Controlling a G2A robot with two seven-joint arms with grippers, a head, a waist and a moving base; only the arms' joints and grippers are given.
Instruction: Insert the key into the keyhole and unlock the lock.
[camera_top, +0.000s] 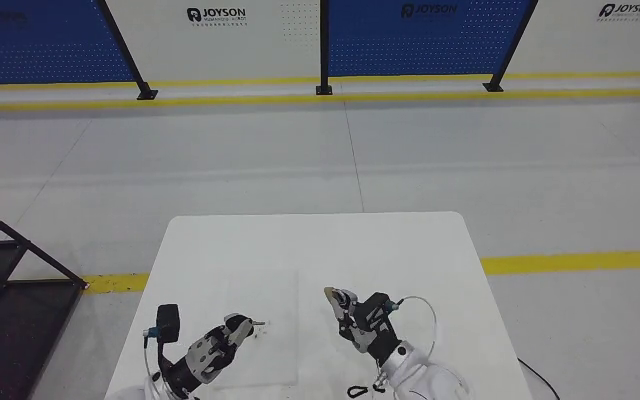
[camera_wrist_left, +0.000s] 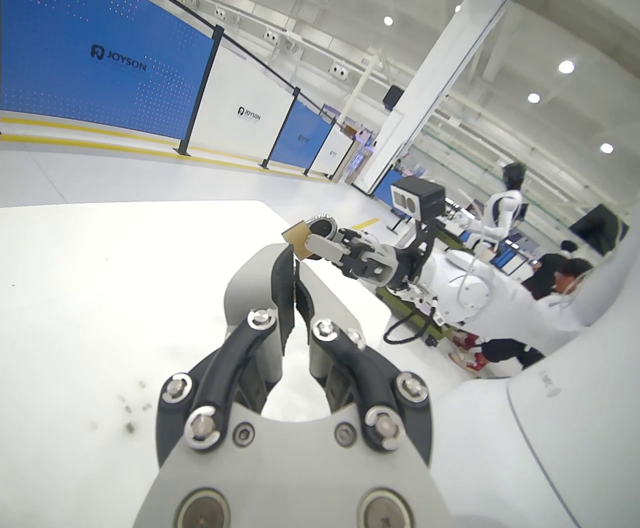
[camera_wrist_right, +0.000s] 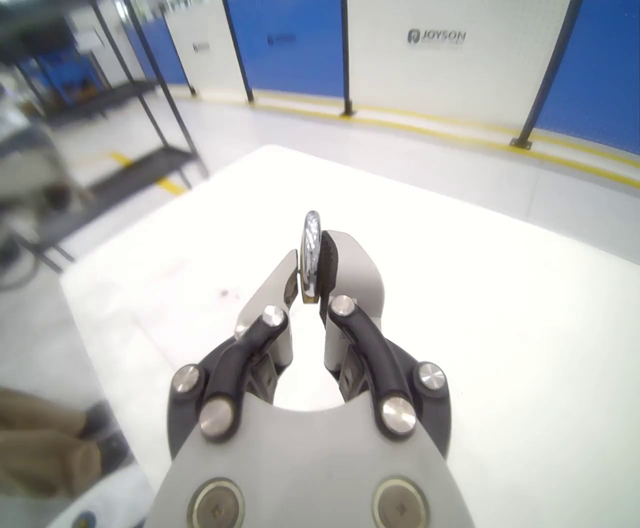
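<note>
My right gripper (camera_top: 338, 299) is shut on a padlock (camera_wrist_right: 310, 252); its chrome shackle stands up between the fingertips and the brass body (camera_wrist_right: 310, 298) sits lower in the jaws. In the left wrist view the same brass padlock (camera_wrist_left: 296, 238) hangs in the right gripper (camera_wrist_left: 311, 245), held above the table. My left gripper (camera_top: 243, 326) is to the padlock's left, fingers pinched together (camera_wrist_left: 295, 267). A thin bit of metal, apparently the key (camera_top: 259, 323), sticks out of its tip toward the padlock. A gap separates key and padlock.
The white table (camera_top: 320, 245) carries a faint clear mat (camera_top: 270, 300) under the left gripper. A black rack (camera_top: 25, 275) stands off the table's left side. Blue and white barrier panels (camera_top: 220, 40) line the far floor.
</note>
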